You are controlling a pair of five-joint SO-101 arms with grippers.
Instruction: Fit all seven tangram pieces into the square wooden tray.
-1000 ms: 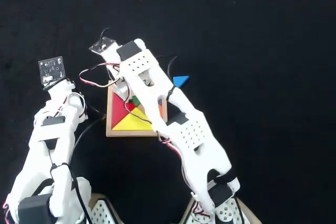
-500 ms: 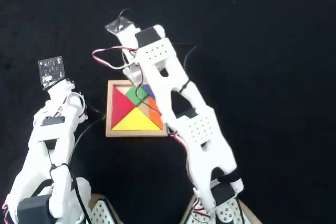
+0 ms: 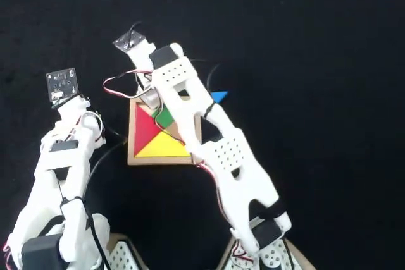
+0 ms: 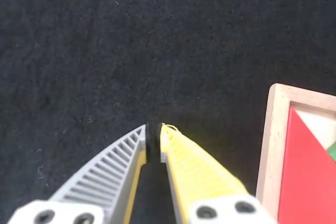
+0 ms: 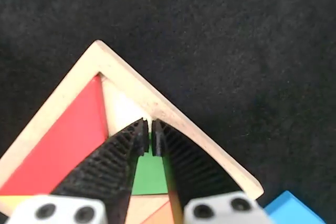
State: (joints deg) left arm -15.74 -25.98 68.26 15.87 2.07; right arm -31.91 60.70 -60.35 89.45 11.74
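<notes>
We see a black bench (image 3: 316, 61) carrying everything. The right arm (image 3: 218, 153) stretches forward and leans across the square wooden tray (image 3: 131, 151). Its tool (image 5: 147, 130) is pointed down over the tray's far corner, the fingers drawn to a narrow slit and holding nothing we can make out. The left arm (image 3: 63, 156) is folded upright beside the tray. Its tool (image 4: 156, 130) hangs over bare bench, fingertips pressed together and empty.

The tray lies between the two arms. Inside it we see a red triangle (image 3: 144, 131) against the left wall and a yellow triangle (image 3: 161, 148) along the near edge. A green piece (image 5: 149, 174) sits under the right tool, beside a patch of bare tray floor. A blue piece (image 3: 219, 97) lies on the bench just outside the tray's far right corner.
</notes>
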